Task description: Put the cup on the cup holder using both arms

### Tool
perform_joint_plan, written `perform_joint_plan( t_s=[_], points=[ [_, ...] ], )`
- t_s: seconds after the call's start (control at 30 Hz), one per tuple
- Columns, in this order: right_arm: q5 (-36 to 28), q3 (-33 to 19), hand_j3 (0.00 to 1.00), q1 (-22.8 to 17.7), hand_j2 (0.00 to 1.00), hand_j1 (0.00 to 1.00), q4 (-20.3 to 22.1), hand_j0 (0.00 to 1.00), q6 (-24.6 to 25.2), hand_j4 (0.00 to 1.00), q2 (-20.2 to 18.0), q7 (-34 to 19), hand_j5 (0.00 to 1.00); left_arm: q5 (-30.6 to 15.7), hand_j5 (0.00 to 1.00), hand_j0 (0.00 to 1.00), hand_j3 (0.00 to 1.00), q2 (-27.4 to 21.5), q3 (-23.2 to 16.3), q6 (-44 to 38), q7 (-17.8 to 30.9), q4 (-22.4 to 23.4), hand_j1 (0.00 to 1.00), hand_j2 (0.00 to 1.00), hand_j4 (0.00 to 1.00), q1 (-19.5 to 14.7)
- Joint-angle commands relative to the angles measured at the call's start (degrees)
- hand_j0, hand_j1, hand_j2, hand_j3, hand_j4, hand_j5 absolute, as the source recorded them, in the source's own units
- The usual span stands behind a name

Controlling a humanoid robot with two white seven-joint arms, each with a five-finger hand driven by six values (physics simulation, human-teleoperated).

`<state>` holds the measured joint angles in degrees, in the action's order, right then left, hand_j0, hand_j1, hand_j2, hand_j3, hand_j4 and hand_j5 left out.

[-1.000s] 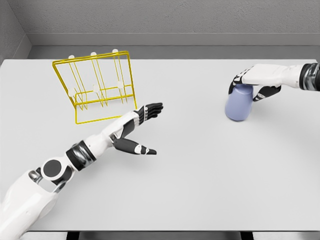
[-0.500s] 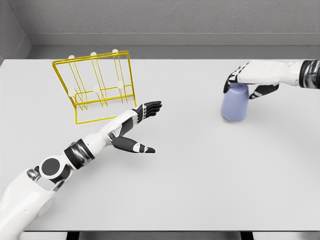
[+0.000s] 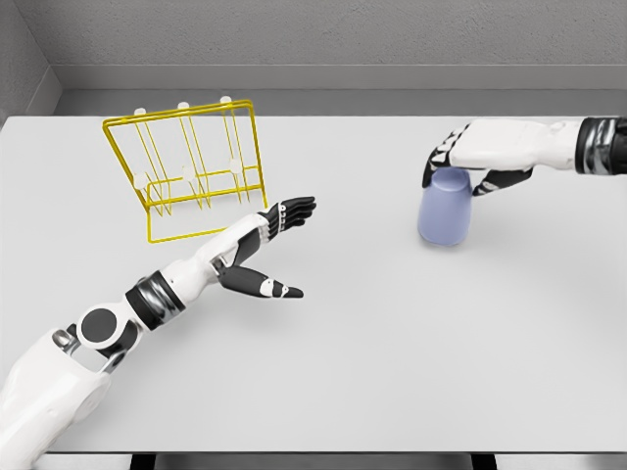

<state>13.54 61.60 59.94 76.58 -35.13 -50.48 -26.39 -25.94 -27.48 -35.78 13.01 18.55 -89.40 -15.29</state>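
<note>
My right hand point(image 3: 477, 157) has its fingers wrapped over the upturned lavender plastic cup point(image 3: 446, 207), right of the yellow wire cup holder point(image 3: 191, 168) on the white surface point(image 3: 392, 343); my left hand point(image 3: 263, 253) hovers, fingers spread.

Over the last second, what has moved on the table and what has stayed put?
The right robot hand, shut on the top of the blue cup, has carried it leftward, toward the table's middle and the other arm. No new grasp or release. The left robot hand stays open, fingers spread, held out beside the yellow cup holder, which has not shifted on the table.
</note>
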Motion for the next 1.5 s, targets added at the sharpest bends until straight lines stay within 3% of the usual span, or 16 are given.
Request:
perform_joint_plan(
  t_s=[0.0, 1.47],
  points=[
    [-0.35, -0.08, 0.65, 0.0, 0.65, 0.65, 0.41, 0.65, 0.13, 0.65, 0.03, 0.03, 0.65, -0.34, 1.0, 1.0, 1.0, -0.03, 0.01, -0.01, 0.0, 0.01, 1.0, 1.0, 1.0, 0.0],
    [-0.44, 0.1, 0.64, -0.44, 0.64, 0.64, 2.17, 0.64, 0.13, 0.64, 7.41, -0.24, 0.64, -0.34, 1.0, 1.0, 1.0, -0.03, 0.01, -0.09, 0.0, 0.28, 1.0, 1.0, 1.0, 0.0]
  ],
)
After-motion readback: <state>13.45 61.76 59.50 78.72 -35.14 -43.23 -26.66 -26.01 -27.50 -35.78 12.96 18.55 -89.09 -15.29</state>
